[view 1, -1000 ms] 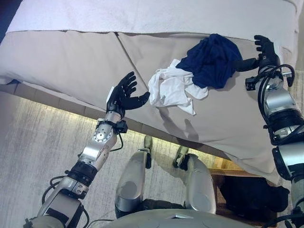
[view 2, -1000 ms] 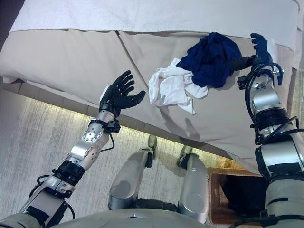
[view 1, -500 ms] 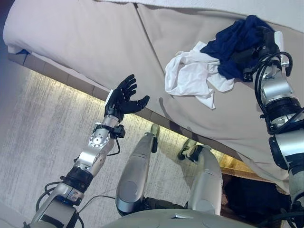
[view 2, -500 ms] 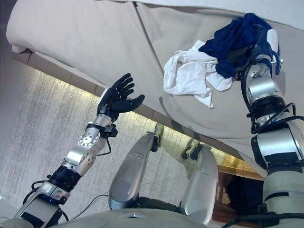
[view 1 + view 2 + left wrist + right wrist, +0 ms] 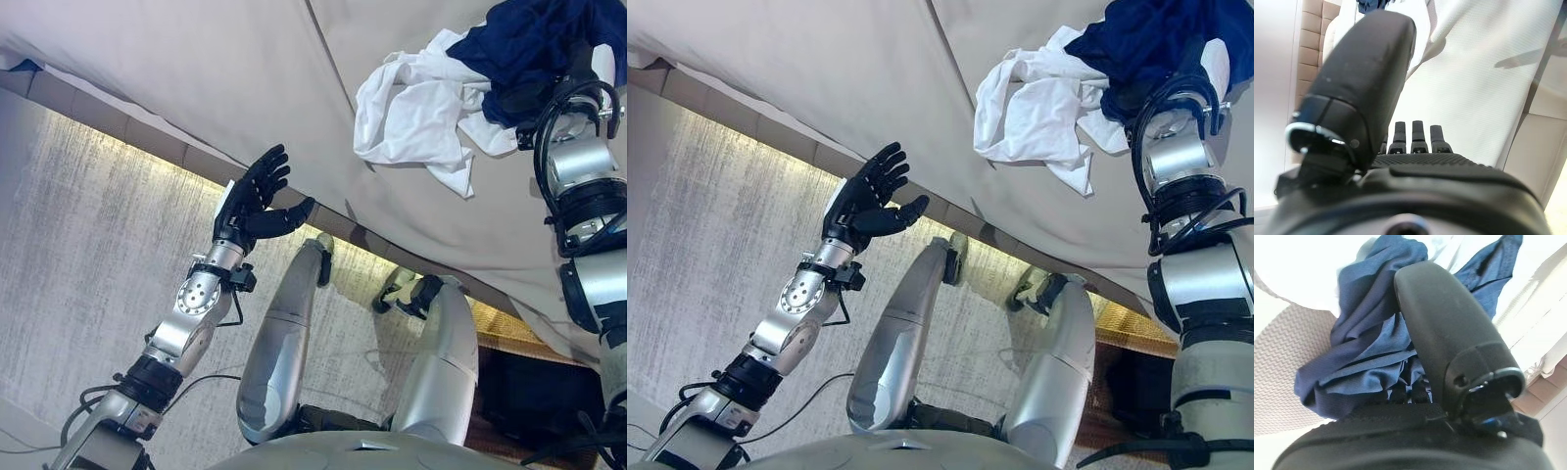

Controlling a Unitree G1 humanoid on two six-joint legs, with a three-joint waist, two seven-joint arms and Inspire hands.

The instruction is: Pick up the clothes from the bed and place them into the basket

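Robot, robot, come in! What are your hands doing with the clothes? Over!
Left robot hand open, empty, off the bed. Right robot hand buried in navy garment, grip unclear. White garment lies beside it. Nothing blocking.

The bed [image 5: 245, 59] lies bare across its wide left stretch, leaving open room there. Toward the right, a white garment [image 5: 416, 108] sprawls on the cover, with a navy garment [image 5: 534, 39] bunched against its far side; the two touch and block that corner. The right hand [image 5: 1449, 333] is buried in the navy cloth. The left hand [image 5: 250, 196] hangs spread beside the bed's edge, over open floor [image 5: 88, 225].
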